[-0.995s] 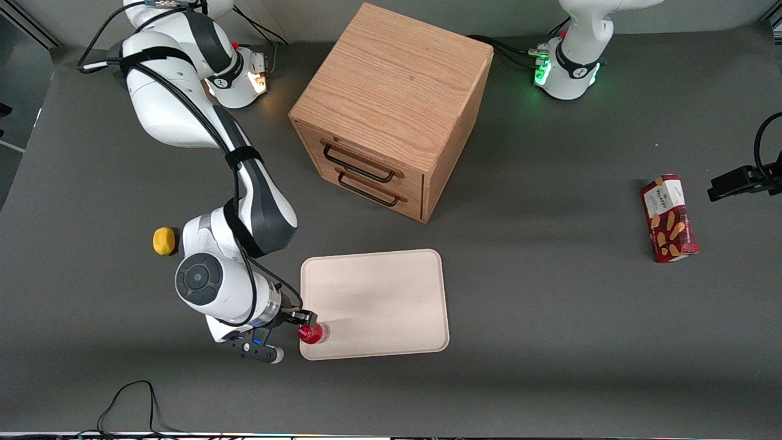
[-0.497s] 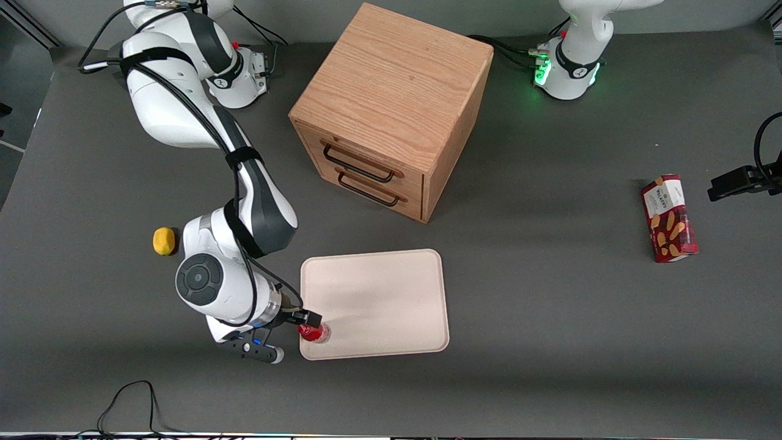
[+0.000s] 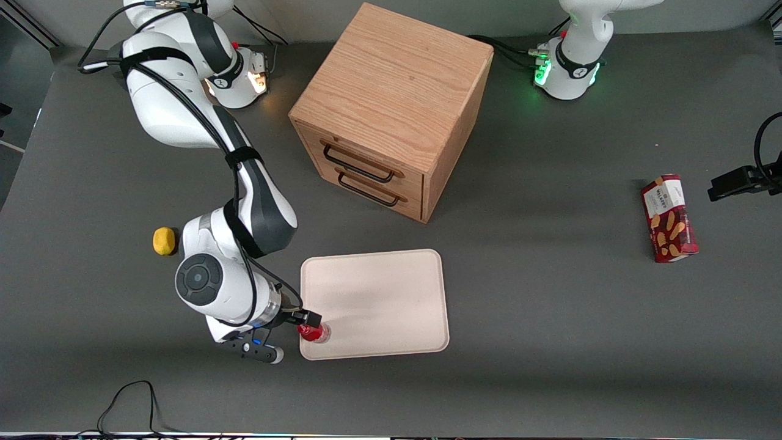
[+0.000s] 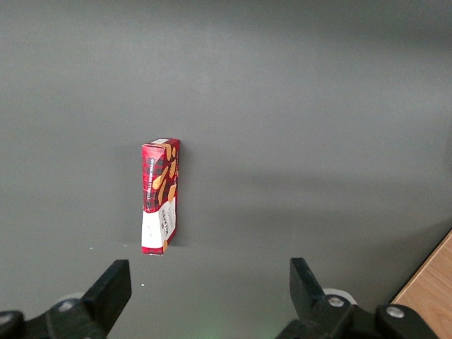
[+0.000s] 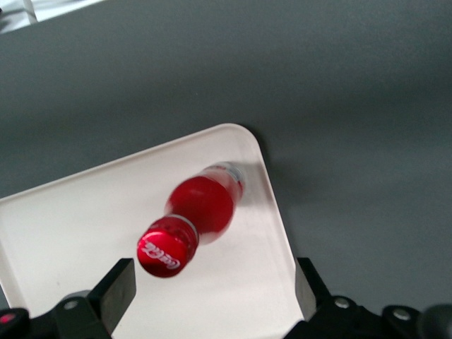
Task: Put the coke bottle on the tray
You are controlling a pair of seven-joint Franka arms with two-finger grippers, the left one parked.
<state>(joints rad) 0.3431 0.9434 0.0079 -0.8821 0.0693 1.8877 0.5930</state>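
Observation:
The coke bottle [image 3: 314, 332], small and red with a red cap, stands upright on the cream-white tray [image 3: 391, 293], in the tray's corner nearest the front camera toward the working arm's end. In the right wrist view the bottle [image 5: 201, 208] shows its cap with white script, close to the rounded corner of the tray [image 5: 70, 226]. My right gripper [image 3: 303, 327] is open just above the bottle, and its fingers do not touch it. The same gripper [image 5: 212, 293] shows both black fingers [image 5: 116, 288] spread wide apart with nothing between them.
A wooden two-drawer cabinet [image 3: 391, 110] stands farther from the front camera than the tray. A yellow lemon-like object [image 3: 163, 240] lies beside the working arm. A red snack box [image 3: 669, 218] lies toward the parked arm's end and also shows in the left wrist view [image 4: 160, 195].
My gripper has shifted very slightly by the bottle. The bottle stays standing in the tray's corner.

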